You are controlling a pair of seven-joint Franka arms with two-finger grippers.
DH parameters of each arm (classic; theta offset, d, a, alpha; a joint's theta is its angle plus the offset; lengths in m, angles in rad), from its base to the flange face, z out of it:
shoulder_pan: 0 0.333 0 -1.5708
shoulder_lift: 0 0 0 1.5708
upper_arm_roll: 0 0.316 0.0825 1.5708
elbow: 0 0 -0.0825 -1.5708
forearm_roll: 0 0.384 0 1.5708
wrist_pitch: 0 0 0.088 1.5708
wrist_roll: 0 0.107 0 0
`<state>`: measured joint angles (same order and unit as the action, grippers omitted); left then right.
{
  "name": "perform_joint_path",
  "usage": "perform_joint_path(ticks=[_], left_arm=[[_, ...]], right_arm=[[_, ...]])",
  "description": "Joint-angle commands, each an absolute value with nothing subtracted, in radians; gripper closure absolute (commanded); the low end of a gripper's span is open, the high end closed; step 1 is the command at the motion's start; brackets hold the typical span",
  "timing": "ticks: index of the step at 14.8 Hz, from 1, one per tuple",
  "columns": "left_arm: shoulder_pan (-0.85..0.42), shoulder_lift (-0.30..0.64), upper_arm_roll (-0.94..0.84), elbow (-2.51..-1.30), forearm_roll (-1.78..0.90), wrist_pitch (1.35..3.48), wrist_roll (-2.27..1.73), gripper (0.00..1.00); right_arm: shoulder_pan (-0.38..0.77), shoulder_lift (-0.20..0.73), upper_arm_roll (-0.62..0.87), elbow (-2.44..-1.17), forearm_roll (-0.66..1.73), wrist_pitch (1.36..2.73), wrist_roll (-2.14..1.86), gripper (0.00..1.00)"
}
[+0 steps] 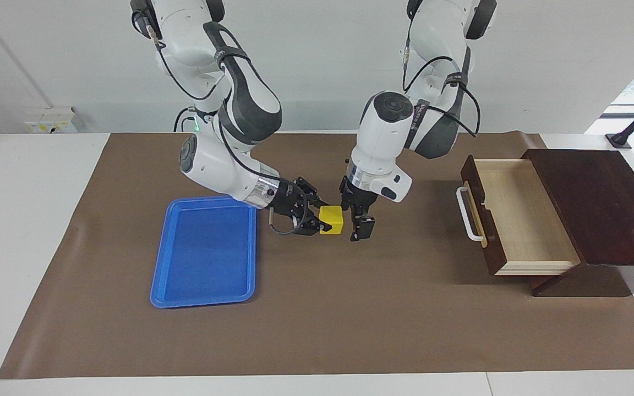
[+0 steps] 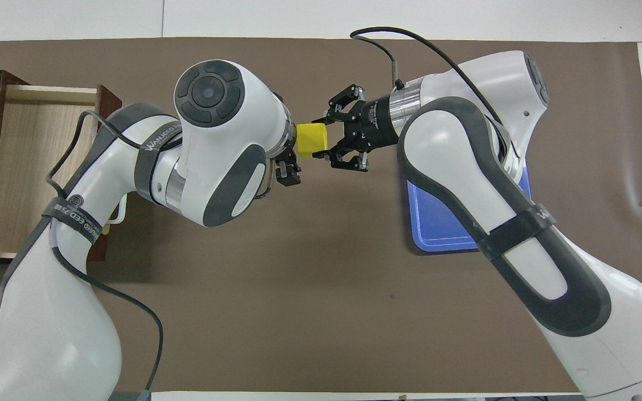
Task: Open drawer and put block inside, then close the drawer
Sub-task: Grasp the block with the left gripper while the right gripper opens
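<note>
Facing view: drawer already pulled out of its dark wooden box at the left arm's end of the tabletop, pale inside empty, white bar handle facing the table's middle. Block is up in the air over the brown mat, between blue tray and drawer, well apart from the drawer. Right gripper reaches in sideways from above the tray, fingers closed narrow on the block. Left gripper points down just beside the block on its drawer side; its fingers are spread wide; can't tell whether they're touching the block. Looks like a handover mid-air. Overhead view: right gripper pinches the block on its two sides, one finger farther from the robots and one nearer; left gripper mostly hidden under its own wrist, fingers spread. Drawer open, nothing in it. To do this step well, my read: left fingers should straddle the faces the right isn't covering, close square and firm, and only then should the right let go, so the block doesn't drop onto the mat. Block is a cube, no long axis; its faces sit roughly square to the table edges, top face level. Drawer's long axis runs nearer-to-farther; it slides out toward the table's middle.
</note>
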<state>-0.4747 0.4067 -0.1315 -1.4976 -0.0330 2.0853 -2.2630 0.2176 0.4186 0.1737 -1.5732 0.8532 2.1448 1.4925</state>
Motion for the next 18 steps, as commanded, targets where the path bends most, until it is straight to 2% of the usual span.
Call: perform_joint_path(ticks=[1, 8, 9, 10, 11, 12, 13, 18], left_arm=[[-0.492, 0.428, -0.117, -1.46, -0.054, 2.098, -2.264, 0.0], [-0.514, 0.426, -0.117, -1.468, -0.052, 2.152, -2.261, 0.0], [-0.517, 0.426, -0.117, -1.468, -0.054, 2.154, -2.261, 0.11], [-0.518, 0.426, -0.117, -1.47, -0.051, 2.152, -2.261, 0.34], [-0.518, 0.426, -0.117, -1.47, -0.045, 2.145, -2.26, 0.63], [-0.52, 0.426, -0.117, -1.47, -0.043, 2.137, -2.258, 0.87], [-0.52, 0.426, -0.117, -1.47, -0.041, 2.135, -2.252, 1.0], [-0.518, 0.426, -0.117, -1.47, -0.041, 2.131, -2.226, 1.0]], right_arm=[[0.212, 0.41, 0.179, -1.588, 0.888, 2.151, 1.483, 1.0], [0.209, 0.41, 0.179, -1.588, 0.897, 2.149, 1.48, 1.0], [0.207, 0.41, 0.179, -1.588, 0.897, 2.149, 1.48, 1.0], [0.207, 0.41, 0.179, -1.588, 0.897, 2.149, 1.48, 1.0], [0.207, 0.41, 0.178, -1.588, 0.897, 2.149, 1.48, 1.0], [0.207, 0.41, 0.179, -1.588, 0.897, 2.148, 1.48, 1.0], [0.204, 0.408, 0.179, -1.588, 0.897, 2.146, 1.48, 1.0], [0.204, 0.41, 0.178, -1.588, 0.899, 2.148, 1.488, 1.0]])
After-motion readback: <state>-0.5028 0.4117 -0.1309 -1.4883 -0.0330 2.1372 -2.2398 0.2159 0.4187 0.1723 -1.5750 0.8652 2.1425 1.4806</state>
